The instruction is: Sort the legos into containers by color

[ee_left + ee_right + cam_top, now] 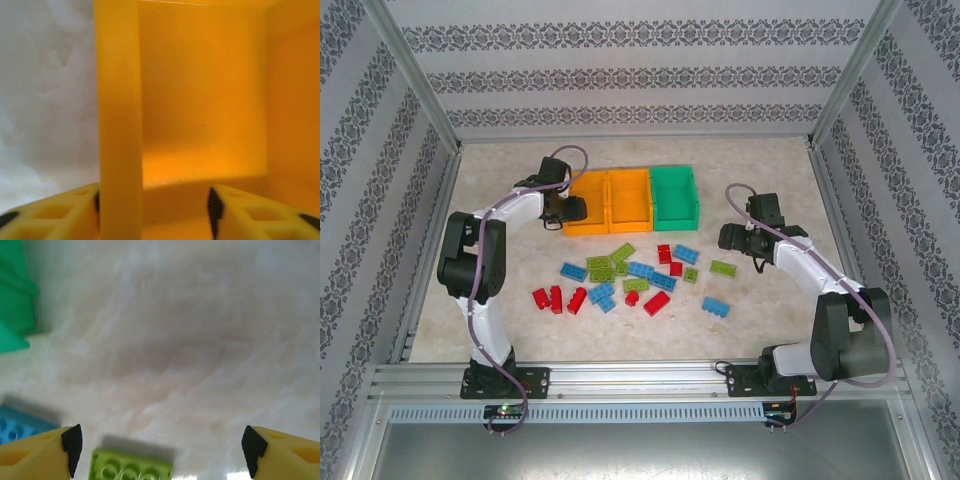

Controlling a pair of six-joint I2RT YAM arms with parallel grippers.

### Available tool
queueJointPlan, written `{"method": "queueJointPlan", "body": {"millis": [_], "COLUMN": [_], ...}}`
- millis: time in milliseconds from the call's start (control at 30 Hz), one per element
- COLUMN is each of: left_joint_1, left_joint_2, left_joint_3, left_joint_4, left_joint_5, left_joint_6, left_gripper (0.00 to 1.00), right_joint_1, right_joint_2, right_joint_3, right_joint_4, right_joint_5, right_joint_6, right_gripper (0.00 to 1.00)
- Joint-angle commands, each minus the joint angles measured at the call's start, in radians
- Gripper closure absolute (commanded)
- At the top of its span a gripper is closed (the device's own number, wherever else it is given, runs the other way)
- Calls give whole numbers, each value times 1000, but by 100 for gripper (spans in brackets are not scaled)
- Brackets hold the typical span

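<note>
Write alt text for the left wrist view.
Close up, one wall of an orange bin rises between the open, yellow, black-padded fingers of the left gripper, nearer the left-hand finger. Right of the wall is the bin's bare orange inside; left of it, pale marbled table.

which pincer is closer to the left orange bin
Left. The left pincer straddles the outer wall of the left orange bin, a finger on each side. The right pincer hangs over the table beyond the green bin, by a lime brick.
</note>
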Motion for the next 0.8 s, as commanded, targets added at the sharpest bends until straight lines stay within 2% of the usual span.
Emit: {"method": "queueJointPlan", "body": {"millis": [0, 167, 300, 367, 500, 767], "left_joint_1": [-20, -23, -24, -25, -25, -24], "left_joint_2": [-50, -139, -236, -300, -399, -423], "left_joint_3": [-36, -111, -196, -258, -336, -369], "left_joint_4": [-16, 33, 105, 169, 247, 262], "left_joint_5": [5, -28, -60, -84, -95, -98], "left_joint_6": [-16, -7, 5, 15, 58, 48], "left_gripper": [34, 18, 14, 1, 0, 0], "right_joint_1": [50, 123, 156, 170, 175, 183], "right_joint_2": [8, 42, 92, 111, 140, 207], "right_joint_3": [40, 55, 65, 77, 74, 92], "right_joint_4": [-149, -192, -221, -241, -235, -197], "right_joint_5": [-19, 24, 68, 92, 100, 50], "right_joint_6": [80, 125, 151, 167, 193, 199], "right_gripper": [11, 10, 10, 11, 12, 13]}}
